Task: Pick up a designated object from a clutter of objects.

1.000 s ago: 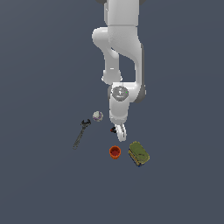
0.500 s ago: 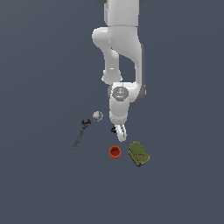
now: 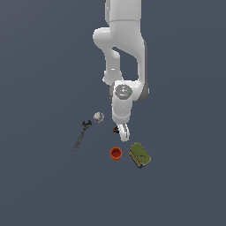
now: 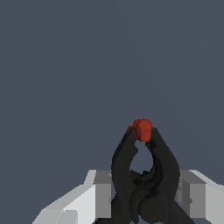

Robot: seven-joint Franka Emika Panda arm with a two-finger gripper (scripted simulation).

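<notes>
Your pincer (image 4: 142,192) is pinching the black spring clamp (image 4: 143,175) at lower centre. The grasp looks made; lifting it clear of the bench (image 3: 44,185) remains.

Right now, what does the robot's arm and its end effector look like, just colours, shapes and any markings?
The arm is glossy white, built of thick rounded links with darker grey shading at the joints. A round grey cap with tiny red and green marks sits at the wrist. The end effector is white too, with blocky pale grey fingers in the wrist view. No cables show.
</notes>
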